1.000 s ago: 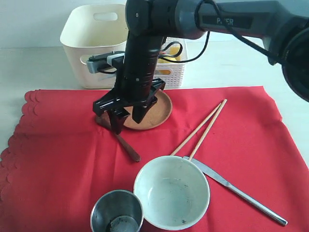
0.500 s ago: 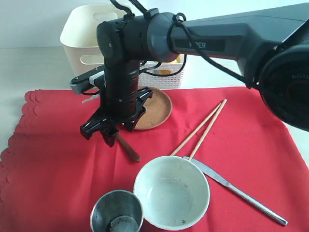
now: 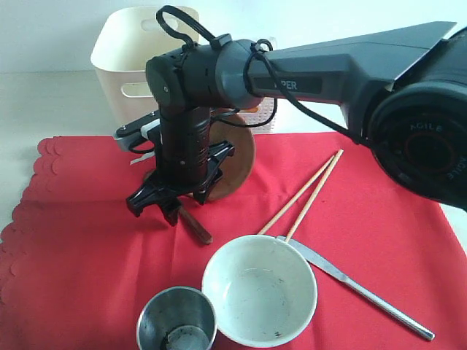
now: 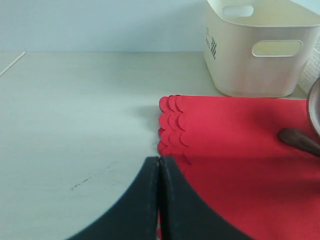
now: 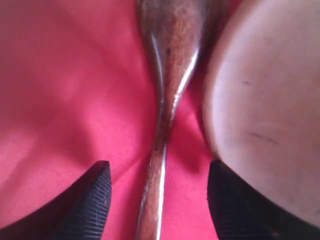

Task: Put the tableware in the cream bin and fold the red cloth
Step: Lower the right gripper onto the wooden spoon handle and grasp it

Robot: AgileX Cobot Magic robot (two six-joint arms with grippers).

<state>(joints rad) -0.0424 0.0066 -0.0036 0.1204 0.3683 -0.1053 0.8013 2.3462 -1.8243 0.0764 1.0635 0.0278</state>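
Straddling the dark wooden spoon (image 5: 167,75), the right gripper (image 5: 159,172) spreads apart, brown plate (image 5: 260,100) alongside.

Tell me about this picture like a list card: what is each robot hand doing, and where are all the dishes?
Right gripper: open, one finger on each side of the dark wooden spoon
Left gripper: shut, nothing between its fingers, near the scalloped edge of the big red cloth
Brown round plate: tilted up, next to the spoon
Wooden chopsticks and steel knife: lying on the cloth
Pale green bowl and steel cup: upright on the cloth, side by side
Tall cream plastic bin: beyond the cloth's far edge
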